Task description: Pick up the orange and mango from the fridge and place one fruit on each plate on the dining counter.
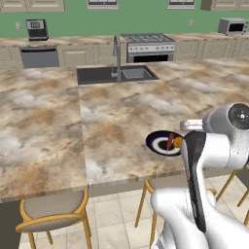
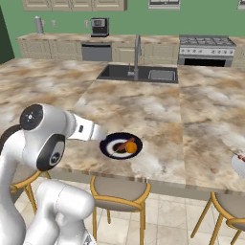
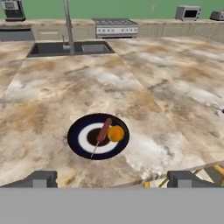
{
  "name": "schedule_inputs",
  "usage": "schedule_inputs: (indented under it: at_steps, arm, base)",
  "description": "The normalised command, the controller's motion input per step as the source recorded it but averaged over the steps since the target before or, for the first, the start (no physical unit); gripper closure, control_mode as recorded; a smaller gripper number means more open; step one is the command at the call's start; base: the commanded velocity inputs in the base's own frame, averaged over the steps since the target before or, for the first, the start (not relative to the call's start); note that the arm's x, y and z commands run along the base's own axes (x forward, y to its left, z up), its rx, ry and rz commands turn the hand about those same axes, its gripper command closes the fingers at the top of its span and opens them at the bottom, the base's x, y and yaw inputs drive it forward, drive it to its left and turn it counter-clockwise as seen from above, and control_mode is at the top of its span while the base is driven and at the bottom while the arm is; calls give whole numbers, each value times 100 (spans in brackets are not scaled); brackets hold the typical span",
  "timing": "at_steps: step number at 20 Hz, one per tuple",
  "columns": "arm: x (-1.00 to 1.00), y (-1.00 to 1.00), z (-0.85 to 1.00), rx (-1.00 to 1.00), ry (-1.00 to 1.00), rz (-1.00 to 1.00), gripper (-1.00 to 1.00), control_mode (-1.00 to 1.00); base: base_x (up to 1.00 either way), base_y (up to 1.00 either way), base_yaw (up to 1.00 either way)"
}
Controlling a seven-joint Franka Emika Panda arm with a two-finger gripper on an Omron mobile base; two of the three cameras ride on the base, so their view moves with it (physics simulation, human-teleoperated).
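The gripper (image 3: 112, 179) hangs spread wide and empty above the dining counter (image 3: 52, 100), the orange (image 3: 116, 133) sitting on the black-rimmed plate (image 3: 98, 136) beside its skewer (image 3: 101, 133), while the right base view catches the white plate (image 2: 238, 164) at its edge

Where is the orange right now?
The orange sits on the dark-rimmed plate beside the skewer, near the front edge of the dining counter.
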Motion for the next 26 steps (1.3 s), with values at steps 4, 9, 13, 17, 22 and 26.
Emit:
schedule_inputs:
  at_steps: [4, 9, 13, 17, 22, 26]
  arm:
    - [-75, 27, -4, -1, -10, 6, -100, -100]
    - [-77, 41, -5, -10, -31, 9, -100, -100]
    - [-56, 25, -1, -7, -15, 3, -100, -100]
    - [-27, 2, -1, 0, -5, 0, -100, 100]
    - [0, 0, 0, 0, 0, 0, -100, 100]
    - [0, 0, 0, 0, 0, 0, -100, 100]
  base:
    - [0, 0, 0]
    - [0, 0, 0]
    - [0, 0, 0]
    - [-40, 0, 0]
    - [-66, -5, -32]
    - [-50, -18, -69]
